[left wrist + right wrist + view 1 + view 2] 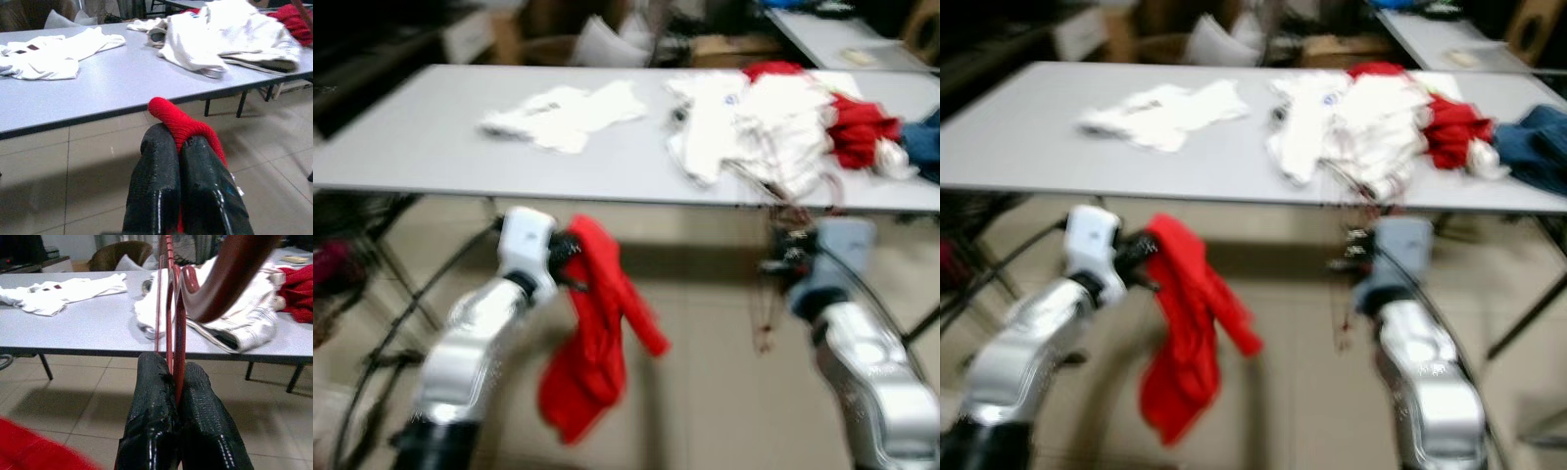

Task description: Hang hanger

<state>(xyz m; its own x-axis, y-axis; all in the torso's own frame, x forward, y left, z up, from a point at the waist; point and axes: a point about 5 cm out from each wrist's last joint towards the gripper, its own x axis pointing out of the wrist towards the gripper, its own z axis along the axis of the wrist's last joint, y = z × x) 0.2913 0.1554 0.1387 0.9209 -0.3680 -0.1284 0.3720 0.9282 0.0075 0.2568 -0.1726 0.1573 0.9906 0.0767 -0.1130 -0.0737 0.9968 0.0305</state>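
**Both arms loaded in front of the laundry bench**

A long grey bench (431,147) stands across a tiled floor (705,372), with a second bench (822,34) behind it at the far right. On the near bench a white shirt (566,115) lies spread flat on the left. To the right is a heap of white clothes (754,122), with red clothes (857,127) and a blue garment (922,142) beside it at the right end.

The left gripper (182,147) is below the bench's front edge, its two black fingers clenched on a fold of a red garment (597,328). The rest of the cloth hangs loose from it toward the floor.

The right gripper (175,372) is also in front of the bench, below the white heap. Its fingers are pressed together on the thin dark red bars of a hanger (215,279), which rises above the fingers with its broad curved arm close to the wrist camera. The head views are blurred.
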